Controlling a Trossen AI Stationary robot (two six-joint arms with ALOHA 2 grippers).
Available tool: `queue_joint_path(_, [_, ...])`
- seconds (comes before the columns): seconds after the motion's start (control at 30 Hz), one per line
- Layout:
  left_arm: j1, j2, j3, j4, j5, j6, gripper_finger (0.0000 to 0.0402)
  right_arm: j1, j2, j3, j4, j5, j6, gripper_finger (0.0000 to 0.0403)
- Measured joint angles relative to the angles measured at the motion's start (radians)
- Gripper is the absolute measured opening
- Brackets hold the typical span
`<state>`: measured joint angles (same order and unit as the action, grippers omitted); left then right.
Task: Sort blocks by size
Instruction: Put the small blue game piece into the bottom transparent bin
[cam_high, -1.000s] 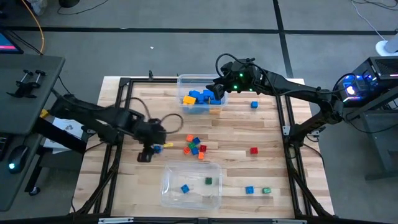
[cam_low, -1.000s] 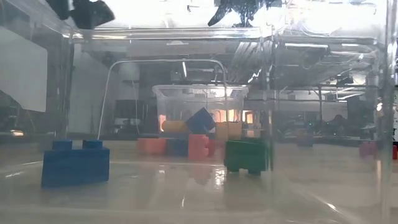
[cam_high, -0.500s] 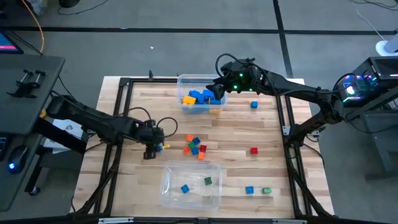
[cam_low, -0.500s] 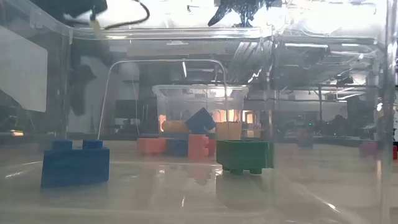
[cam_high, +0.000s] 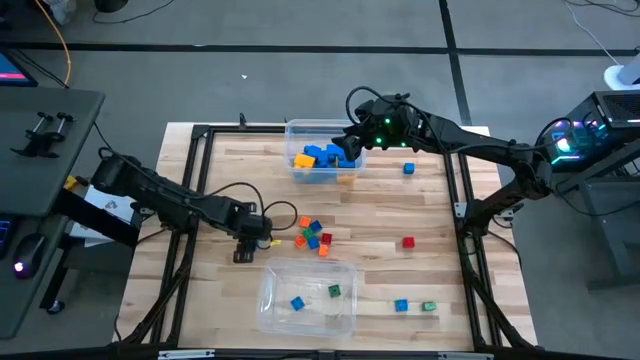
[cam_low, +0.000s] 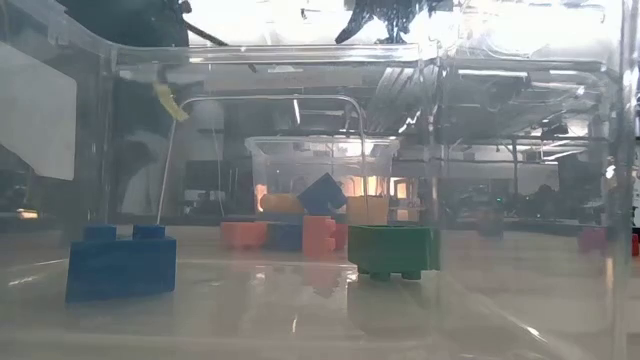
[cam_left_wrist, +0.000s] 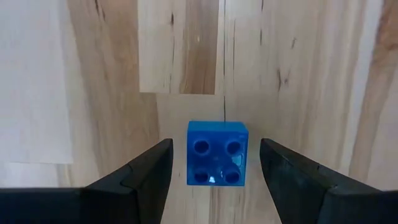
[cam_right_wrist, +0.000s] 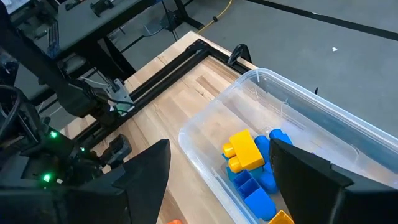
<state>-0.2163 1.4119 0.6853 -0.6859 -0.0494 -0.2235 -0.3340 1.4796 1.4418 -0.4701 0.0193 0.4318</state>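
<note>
The left claw (cam_high: 243, 256) hangs open just above the surface (cam_high: 440, 215), holding nothing, its two fingers (cam_left_wrist: 140, 174) straddling a small blue block (cam_left_wrist: 217, 153) that lies studs-up on the wood. From where I stand, the step is to pick that block. It sits about midway between the fingers, so staying centred before closing would keep it from twisting out. Then comes a straight drop and a gentle squeeze on the flat sides.

Toward the middle, a loose cluster (cam_high: 313, 236) of tiny blocks lies near that claw. The near bin (cam_high: 270, 290) holds a blue and a green one. The far bin (cam_high: 295, 132) holds bigger blue and yellow blocks (cam_right_wrist: 244, 151). To the right, the other claw (cam_high: 350, 142) hovers over that bin, open and empty.

The surface is pale planks in a black frame, with grey floor and equipment around it.
</note>
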Motion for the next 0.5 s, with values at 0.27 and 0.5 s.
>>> queue_joint_path(0.27, [0.000, 0.084, 0.003, 0.013, 0.006, 0.001, 0.0227, 0.000, 0.000, 0.000, -0.005, 0.000, -0.013, 0.0268])
queue_joint_path(0.5, [0.000, 0.100, 0.011, 0.019, 0.024, -0.005, 0.0161, 0.000, 0.000, 0.000, -0.006, 0.000, -0.014, 0.0268])
